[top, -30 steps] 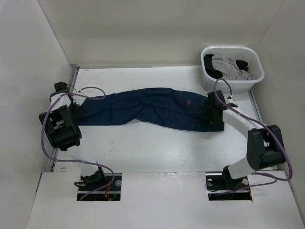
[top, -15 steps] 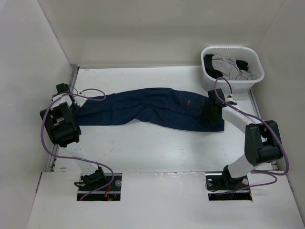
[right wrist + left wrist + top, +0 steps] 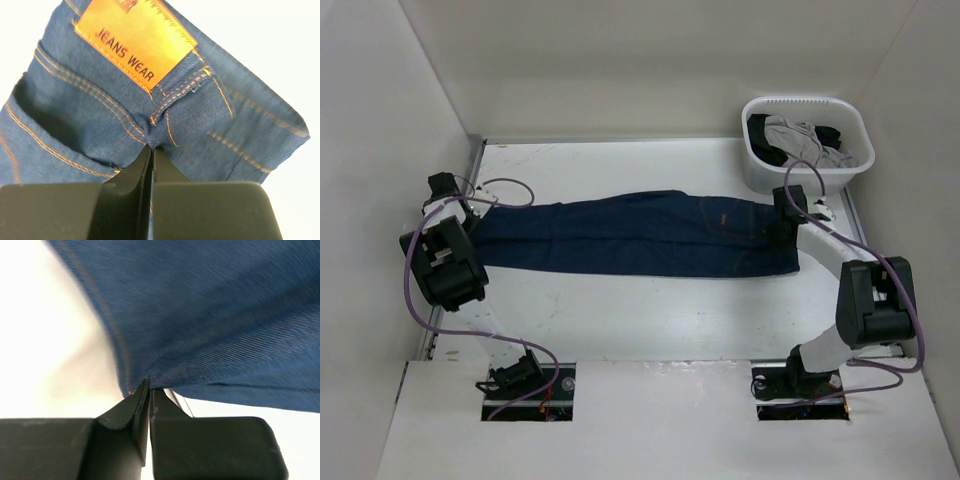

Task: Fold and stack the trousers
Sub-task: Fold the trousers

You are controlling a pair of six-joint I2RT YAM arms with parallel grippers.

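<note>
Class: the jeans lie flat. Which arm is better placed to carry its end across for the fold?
Probably left: the left gripper is shut on the trousers at the thin leg end, while the right gripper pinches the bulkier waistband near the patch and could anchor it.

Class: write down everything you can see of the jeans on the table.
The jeans are dark navy denim with orange stitching and a tan patch reading JEANS WEAR. They lie stretched out across the white table, legs side by side, waist to the right. The left tool pinches the leg end, the right tool the waistband.
</note>
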